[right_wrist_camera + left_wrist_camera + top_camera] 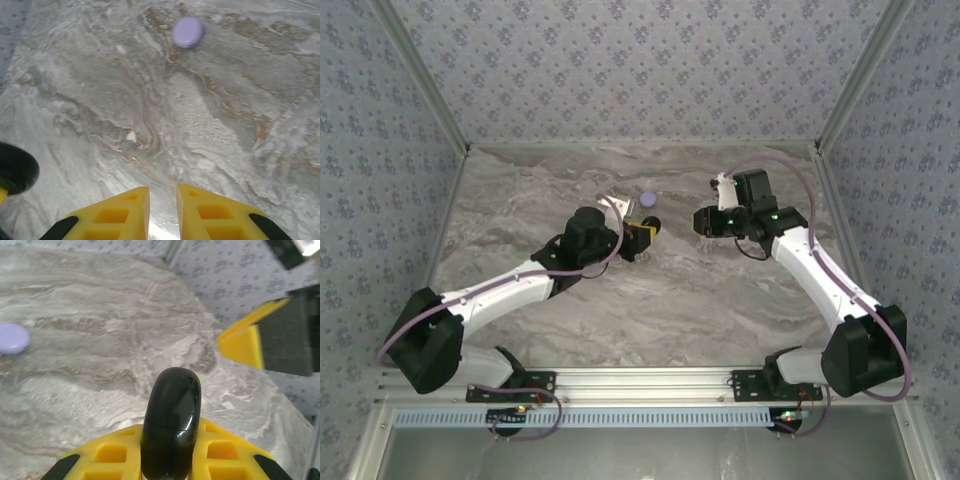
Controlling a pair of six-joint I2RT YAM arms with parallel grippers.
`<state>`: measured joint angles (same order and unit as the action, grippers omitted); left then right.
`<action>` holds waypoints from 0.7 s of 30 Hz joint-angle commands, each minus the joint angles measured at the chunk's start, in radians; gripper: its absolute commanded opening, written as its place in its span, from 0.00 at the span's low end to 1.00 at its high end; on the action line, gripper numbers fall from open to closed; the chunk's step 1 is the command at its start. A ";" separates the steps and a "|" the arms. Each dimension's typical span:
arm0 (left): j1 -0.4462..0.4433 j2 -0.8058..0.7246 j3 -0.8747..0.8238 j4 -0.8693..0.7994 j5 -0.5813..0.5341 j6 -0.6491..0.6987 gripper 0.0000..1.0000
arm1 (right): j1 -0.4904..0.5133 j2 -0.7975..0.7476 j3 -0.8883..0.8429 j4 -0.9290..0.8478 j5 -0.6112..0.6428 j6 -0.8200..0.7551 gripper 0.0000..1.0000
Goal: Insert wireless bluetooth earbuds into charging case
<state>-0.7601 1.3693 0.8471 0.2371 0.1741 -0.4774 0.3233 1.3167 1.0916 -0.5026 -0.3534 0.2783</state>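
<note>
The glossy black charging case (172, 410) stands on edge between the yellow fingers of my left gripper (170, 442), which is shut on it well above the marble table. Its lid seam looks closed. From above, the left gripper (642, 238) and the case (650, 229) sit mid-table. My right gripper (703, 222) hovers a short way to the right, pointing toward them. In the right wrist view the right gripper (163, 192) shows a narrow gap with nothing in it, and the case (15, 167) is at the left edge. The earbuds are out of view.
A pale lilac round disc (648, 200) lies on the table behind the left gripper, also visible as the disc (12, 338) and the disc (188, 32). Patterned walls (620, 70) enclose the table on three sides. The right gripper's yellow finger (242, 345) shows close by.
</note>
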 commanded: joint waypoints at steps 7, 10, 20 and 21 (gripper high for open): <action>0.062 0.199 0.171 -0.295 0.037 -0.135 0.18 | -0.015 -0.049 -0.050 -0.050 0.060 0.022 0.23; 0.072 0.266 0.192 -0.286 0.078 -0.171 0.18 | -0.017 -0.053 -0.059 -0.050 0.056 0.024 0.23; 0.086 0.460 0.272 -0.241 0.161 -0.244 0.17 | -0.017 -0.075 -0.093 -0.053 0.041 0.037 0.25; 0.085 0.472 0.279 -0.238 0.166 -0.248 0.17 | -0.017 -0.076 -0.096 -0.054 0.042 0.037 0.25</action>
<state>-0.6804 1.8168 1.0801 -0.0235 0.2958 -0.6949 0.3119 1.2610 1.0100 -0.5362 -0.3099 0.2993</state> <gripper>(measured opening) 0.188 0.253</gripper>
